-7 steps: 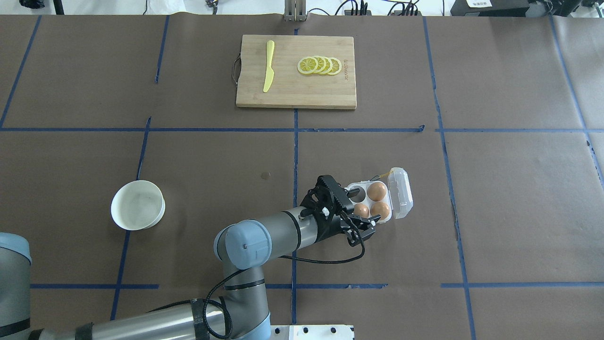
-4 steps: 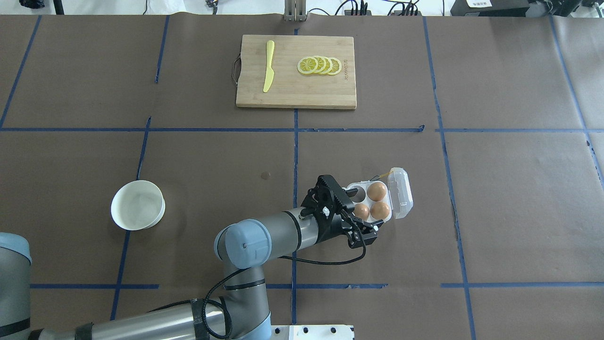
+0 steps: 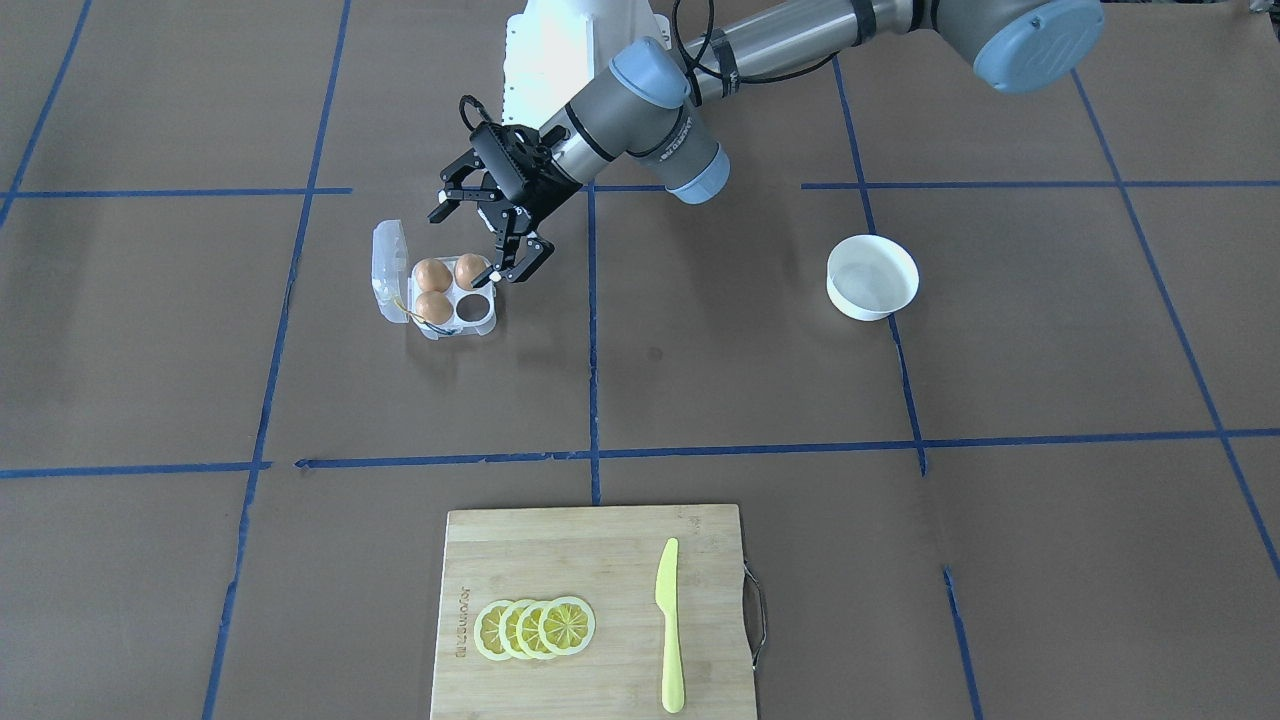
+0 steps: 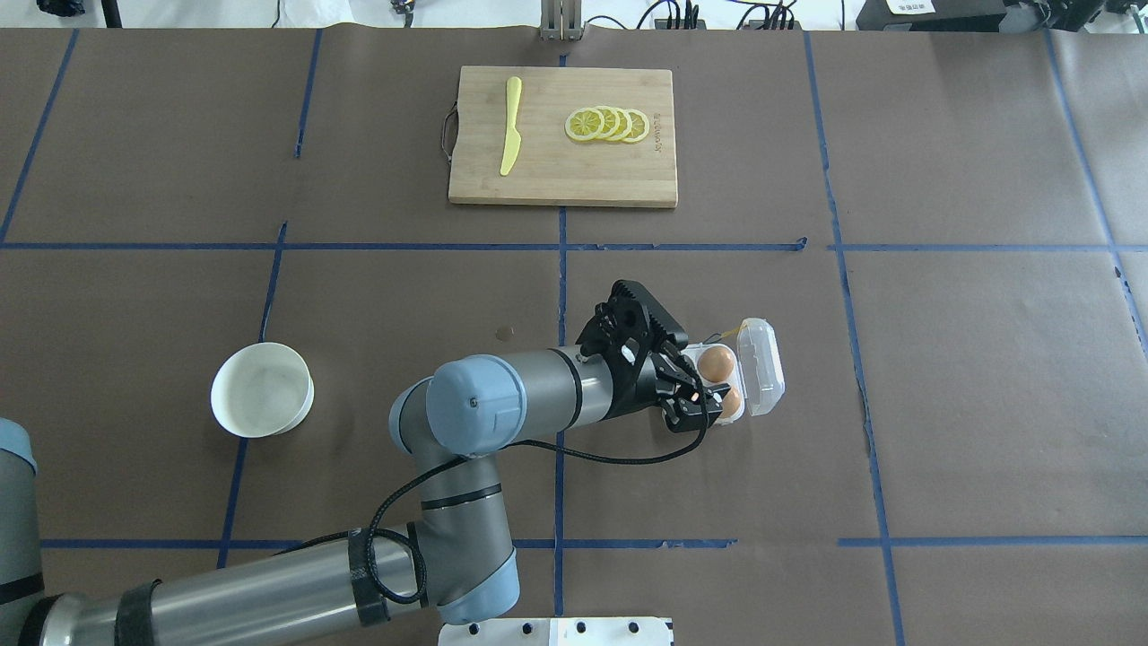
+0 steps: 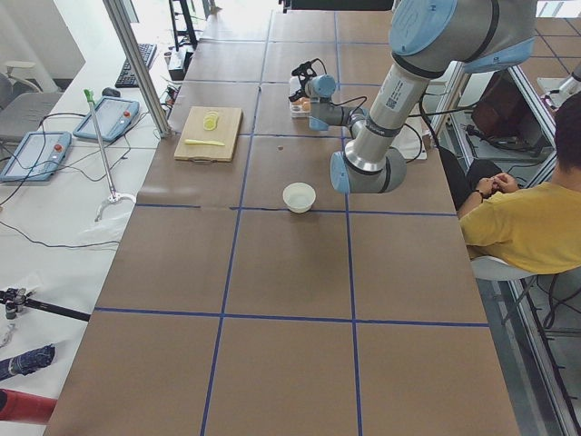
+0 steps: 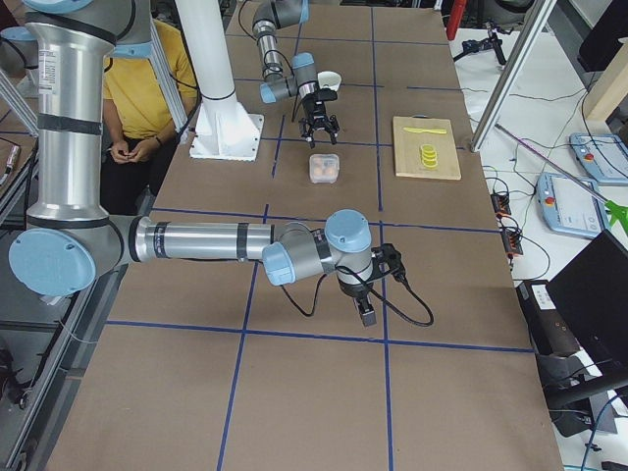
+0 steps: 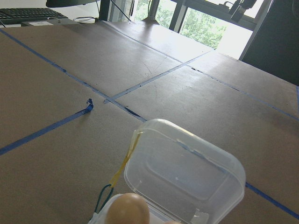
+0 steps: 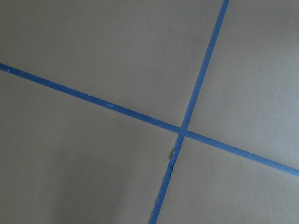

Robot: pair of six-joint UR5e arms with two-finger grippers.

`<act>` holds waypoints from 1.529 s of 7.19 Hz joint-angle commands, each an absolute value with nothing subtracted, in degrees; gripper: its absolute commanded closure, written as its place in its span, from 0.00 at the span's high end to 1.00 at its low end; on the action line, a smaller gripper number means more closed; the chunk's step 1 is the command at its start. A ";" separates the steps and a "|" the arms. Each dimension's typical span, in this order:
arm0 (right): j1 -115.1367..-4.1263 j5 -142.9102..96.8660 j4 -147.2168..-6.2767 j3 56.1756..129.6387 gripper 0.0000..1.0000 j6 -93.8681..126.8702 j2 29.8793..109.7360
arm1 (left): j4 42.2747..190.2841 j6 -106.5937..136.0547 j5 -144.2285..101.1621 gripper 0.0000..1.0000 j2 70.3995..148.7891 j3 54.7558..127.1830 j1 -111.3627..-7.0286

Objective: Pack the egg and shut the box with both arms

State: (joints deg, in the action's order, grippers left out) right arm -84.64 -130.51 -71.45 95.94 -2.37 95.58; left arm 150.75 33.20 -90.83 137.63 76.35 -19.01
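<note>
The clear egg box (image 3: pixel 476 306) sits open on the table, its lid (image 3: pixel 388 268) standing up on the far side from my left arm. Three orange-brown eggs fill three cells, one of them being the egg (image 3: pixel 432 306); the fourth cell is empty. My left gripper (image 3: pixel 484 240) is open and empty, hovering just over the box's robot-side edge. In the overhead view the left gripper (image 4: pixel 689 388) hides part of the box (image 4: pixel 762 368). The left wrist view shows the lid (image 7: pixel 187 177) and one egg top (image 7: pixel 128 210). My right gripper (image 6: pixel 365 310) shows only in the right side view; it is open.
An empty white bowl (image 4: pixel 308 399) stands on the robot's left side of the table. A wooden cutting board (image 4: pixel 562 170) with a yellow knife (image 4: pixel 510 126) and lemon slices (image 4: pixel 607 124) lies at the far edge. A seated person in yellow (image 5: pixel 522 227) is beside the table.
My left arm has risen a little, opening the gripper wider over the box, where it now covers the empty cell and one egg. Box and eggs have not moved.
</note>
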 commanded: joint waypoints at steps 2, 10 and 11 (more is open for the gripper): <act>-84.64 -130.52 -71.46 95.89 1.00 -2.29 95.71 | 125.40 32.44 -98.77 1.00 128.11 95.73 -25.12; -84.64 -131.83 -71.28 96.06 1.00 4.31 95.62 | 96.26 13.46 -111.26 1.00 106.37 105.05 -62.44; -84.64 -131.92 -71.28 96.06 1.00 3.70 95.62 | 90.76 4.66 -112.57 1.00 106.00 103.46 -68.67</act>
